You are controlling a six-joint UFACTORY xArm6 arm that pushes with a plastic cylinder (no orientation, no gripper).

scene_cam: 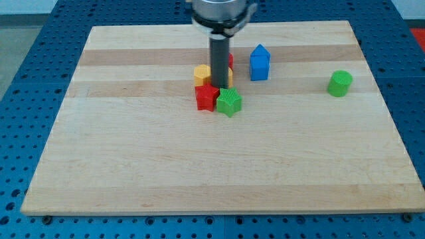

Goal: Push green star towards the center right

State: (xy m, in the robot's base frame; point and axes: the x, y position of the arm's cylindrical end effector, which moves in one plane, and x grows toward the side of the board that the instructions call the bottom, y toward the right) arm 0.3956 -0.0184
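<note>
— Straight down from the view's top comes the dark rod; my tip (219,87) ends in the middle of a tight cluster of blocks a little above the board's centre. It has no jaws and holds nothing; it is only a bare rod end, and whether it presses against any block I cannot tell.

— And the green star?

— The green star (229,102) lies just below my tip and slightly toward the view's right; its left side touches, or very nearly touches, the red star (207,97), which sits just below and to the view's left of my tip; the two stars stand side by side on the wooden board (199,166).

— What else is in that cluster?

— A yellow block (202,74) shows on the view's left of the rod, just above the red star; its shape is partly hidden by the rod, so I leave it unnamed; a sliver of another red block (230,61) peeps out on the rod's right side, higher up, with a bit of yellow below it; the rod covers most of both.

— Anything apart from the cluster?

— A blue cube (259,63), with a blue triangle right behind it, stands near the cluster on the view's right, clear of the rod; a green cylinder (340,83) stands well apart, close to the board's right edge, roughly level with my tip.

— And around the board?

— A blue perforated table (26,99) shows on all sides of it.
</note>
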